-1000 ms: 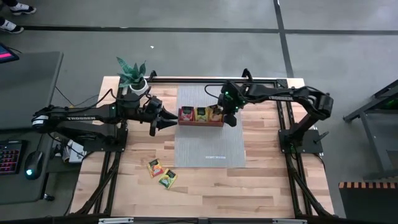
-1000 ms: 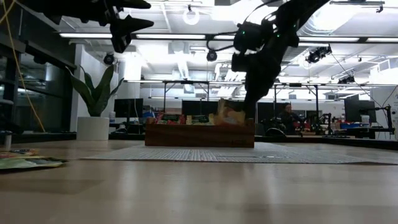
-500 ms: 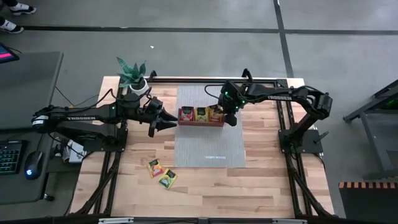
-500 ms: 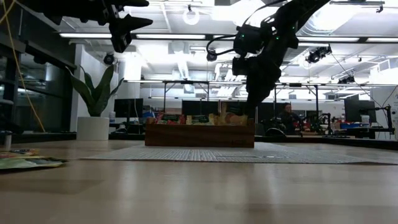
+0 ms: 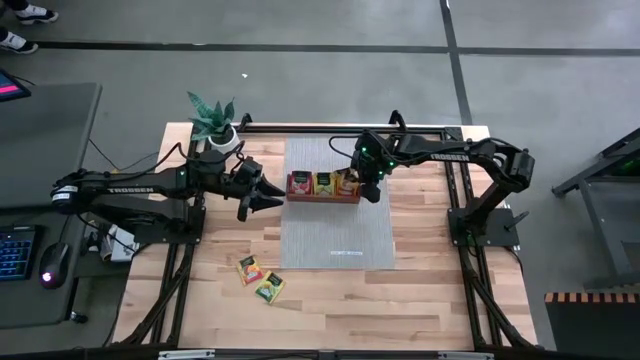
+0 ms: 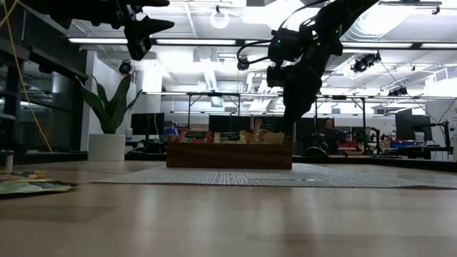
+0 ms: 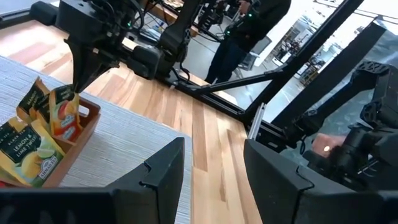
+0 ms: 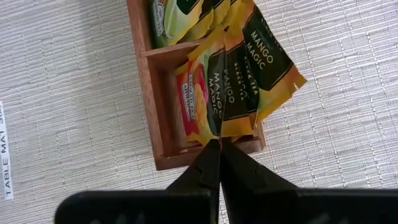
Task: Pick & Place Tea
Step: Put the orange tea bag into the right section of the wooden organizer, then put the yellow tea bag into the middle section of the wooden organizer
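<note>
Most of the tea is already sitting in the tray (image 5: 322, 199), but two packets (image 5: 260, 279) are lying on the bare table, well away from both grippers. The right gripper (image 8: 219, 144) is hovering right above the tray's end compartment, fingers pressed together at the edge of a mango packet (image 8: 249, 81), still holding it. The left gripper (image 5: 275, 194) is waiting beside the tray's other end, fingers partly apart and empty.

Red, yellow and orange tea packets (image 5: 324, 184) stand upright in the wooden tray (image 5: 323, 198); two more packets (image 5: 260, 279) lie flat toward seven o'clock on the tabletop.
</note>
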Controlling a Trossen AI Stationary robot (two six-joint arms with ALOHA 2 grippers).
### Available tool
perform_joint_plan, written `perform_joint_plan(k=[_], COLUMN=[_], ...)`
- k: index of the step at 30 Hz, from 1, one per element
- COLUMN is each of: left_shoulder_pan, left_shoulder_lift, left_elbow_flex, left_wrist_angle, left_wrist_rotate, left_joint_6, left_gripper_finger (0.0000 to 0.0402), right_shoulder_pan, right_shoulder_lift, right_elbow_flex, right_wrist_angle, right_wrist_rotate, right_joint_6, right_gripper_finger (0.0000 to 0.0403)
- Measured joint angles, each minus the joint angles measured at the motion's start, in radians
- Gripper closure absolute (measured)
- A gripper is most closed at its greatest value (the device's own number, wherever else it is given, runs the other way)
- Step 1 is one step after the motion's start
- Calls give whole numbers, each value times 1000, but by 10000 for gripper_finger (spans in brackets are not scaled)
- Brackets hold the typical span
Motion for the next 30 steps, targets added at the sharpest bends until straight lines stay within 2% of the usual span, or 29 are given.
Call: perform_joint_plan(k=[9, 15, 18, 26, 30], left_shoulder_pan=[0, 0, 0, 0, 0], left_shoulder_lift=[0, -36, -58, -161, -216], left_elbow_flex=[0, 0, 0, 0, 0], left_wrist_angle=[-21, -59, -103, -200, -278], left_wrist_rotate=[19, 13, 0, -35, -72], left_joint_6=[0, 0, 0, 0, -3], left_gripper_finger=[236, 236, 236, 236, 236], right_shoulder_pan=[1, 1, 1, 1, 1], right_shoulder_lift=[-2, -4, -4, -4, -20], right_elbow_flex=[0, 0, 0, 0, 0], right_wrist_angle=[-3, -6, -3, 0, -5], right_wrist_rotate=[-60, -63, -61, -56, -42], right_joint_6=[1, 1, 1, 29, 59], right_gripper_finger=[402, 394, 362, 237, 199])
